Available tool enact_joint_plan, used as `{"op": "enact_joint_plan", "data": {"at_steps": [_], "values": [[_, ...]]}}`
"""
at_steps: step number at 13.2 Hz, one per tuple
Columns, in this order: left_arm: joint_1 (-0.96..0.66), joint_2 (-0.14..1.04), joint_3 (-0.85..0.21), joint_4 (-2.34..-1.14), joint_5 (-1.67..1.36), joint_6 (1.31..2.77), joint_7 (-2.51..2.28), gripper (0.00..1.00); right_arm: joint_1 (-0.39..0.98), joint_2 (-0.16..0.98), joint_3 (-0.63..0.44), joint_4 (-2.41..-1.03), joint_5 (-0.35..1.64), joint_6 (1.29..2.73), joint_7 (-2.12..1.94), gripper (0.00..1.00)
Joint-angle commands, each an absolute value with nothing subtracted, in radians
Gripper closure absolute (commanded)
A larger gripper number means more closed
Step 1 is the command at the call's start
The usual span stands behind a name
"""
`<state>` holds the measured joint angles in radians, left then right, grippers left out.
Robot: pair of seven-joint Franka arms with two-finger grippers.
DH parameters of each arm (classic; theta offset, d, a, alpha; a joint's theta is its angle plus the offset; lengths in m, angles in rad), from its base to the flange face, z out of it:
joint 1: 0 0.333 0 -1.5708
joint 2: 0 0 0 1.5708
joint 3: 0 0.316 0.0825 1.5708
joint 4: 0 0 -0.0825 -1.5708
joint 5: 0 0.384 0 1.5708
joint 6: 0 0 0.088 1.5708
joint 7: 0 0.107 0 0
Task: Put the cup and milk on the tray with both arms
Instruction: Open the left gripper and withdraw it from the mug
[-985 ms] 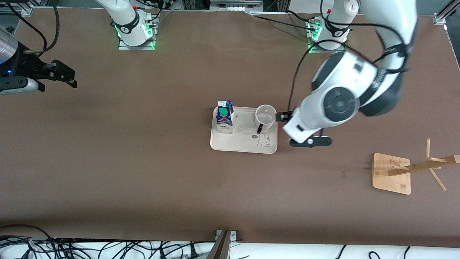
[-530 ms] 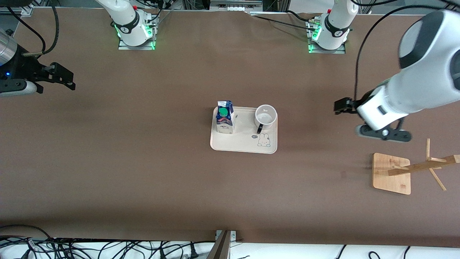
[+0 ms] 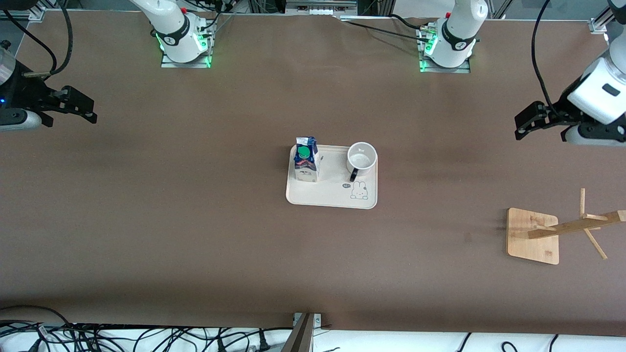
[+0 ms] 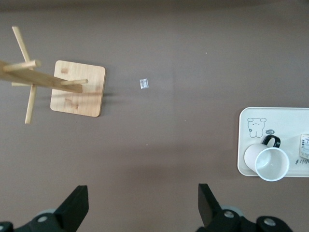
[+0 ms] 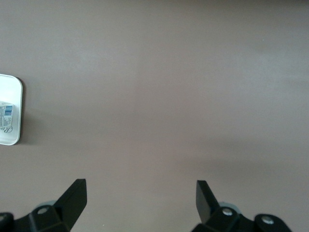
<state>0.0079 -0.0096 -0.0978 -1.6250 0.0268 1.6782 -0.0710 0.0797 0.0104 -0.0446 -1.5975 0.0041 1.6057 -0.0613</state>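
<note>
Front view, tray mid-table holding milk and cup upright, wooden rack toward the left arm's end, left wrist view, left gripper released over bare table, right wrist view, right gripper released, empty.

We have the tray mid-table, well apart from both our grippers. The milk stands on it toward our right arm's end, the cup on it toward our left arm's end. Our left gripper hangs over bare table at its own end, the wooden rack nearer the front camera than the spot beneath it. Our right gripper hangs over bare table at its own end.
</note>
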Motion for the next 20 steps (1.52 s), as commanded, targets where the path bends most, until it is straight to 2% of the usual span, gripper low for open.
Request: {"op": "enact_joint_plan", "data": {"at_steps": [1, 9, 20], "values": [[-0.012, -0.141, -0.078, -1.815, 0.014, 1.732, -0.048, 0.0, 0.071, 0.021, -0.038, -1.578, -0.006, 1.605, -0.064, 0.0], [-0.008, -0.048, -0.091, -1.683, 0.014, 1.648, -0.057, 0.0, 0.074, 0.021, -0.038, -1.578, -0.006, 1.601, -0.064, 0.0], [-0.006, -0.028, -0.091, -1.658, 0.015, 1.625, -0.055, 0.0, 0.077, 0.021, -0.038, -1.578, -0.006, 1.6, -0.064, 0.0]]}}
